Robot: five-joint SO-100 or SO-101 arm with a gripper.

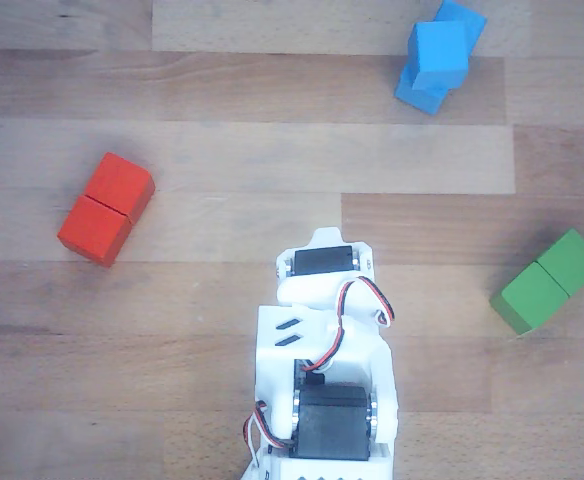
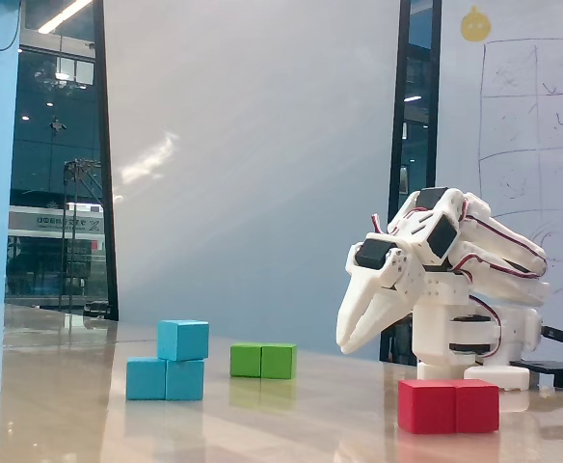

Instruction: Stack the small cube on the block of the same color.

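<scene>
The small cube [image 2: 183, 340] is bright blue and rests on the right half of the side-by-side pair of blue cubes at the left of the fixed view. In the other view the small cube [image 1: 439, 47] sits turned on the blue pair [image 1: 421, 93], covering most of it. My white gripper [image 2: 345, 342] hangs folded in front of the arm's base, well to the right of the blue stack. Its fingers are together, pointing down, with nothing between them. In the other view only the arm's upper body shows, and the fingertips are hidden beneath it.
A side-by-side pair of green cubes lies behind and right of the blue stack, and shows at the right edge from above [image 1: 547, 281]. A side-by-side pair of red cubes lies in front of the arm's base [image 2: 460, 338], to the left of the arm from above [image 1: 105, 208].
</scene>
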